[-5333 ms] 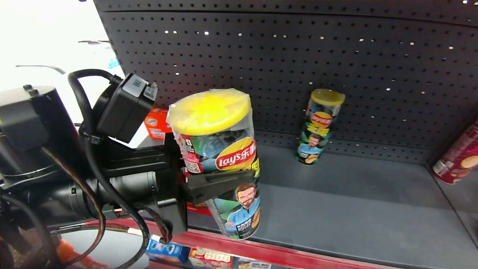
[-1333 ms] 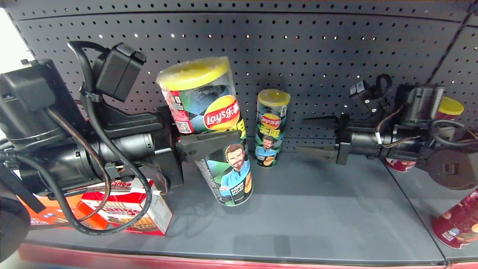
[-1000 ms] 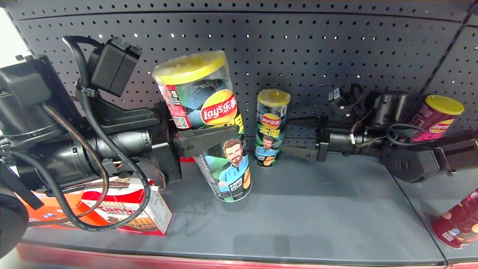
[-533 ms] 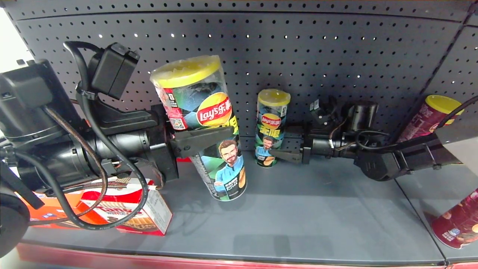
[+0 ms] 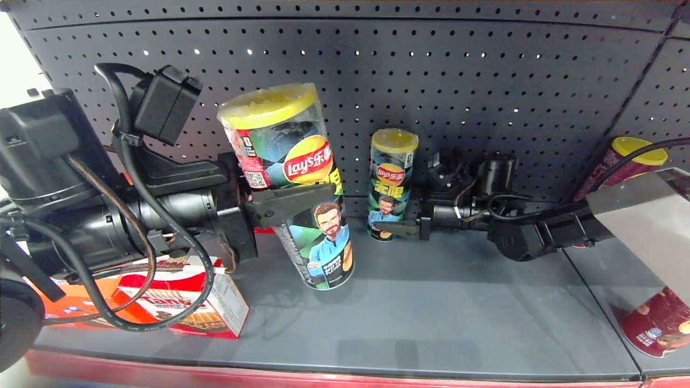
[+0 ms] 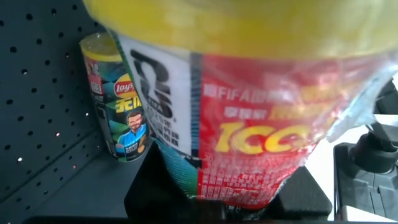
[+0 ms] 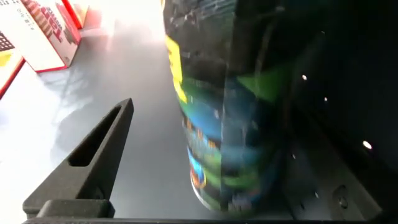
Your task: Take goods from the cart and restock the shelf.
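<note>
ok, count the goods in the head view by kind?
Green chip cans: 2 (held can, back can)
Maroon chip cans: 2 (upper maroon can, lower maroon can)
Boxes: 2 (red-white box, orange box)
Total: 6

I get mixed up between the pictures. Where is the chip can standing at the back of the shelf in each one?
Head view: back can upright mid-shelf, before the pegboard.
Left wrist view: back can farther off, beyond the held can.
Right wrist view: back can very close.
Shared landmark: the pegboard behind it.
</note>
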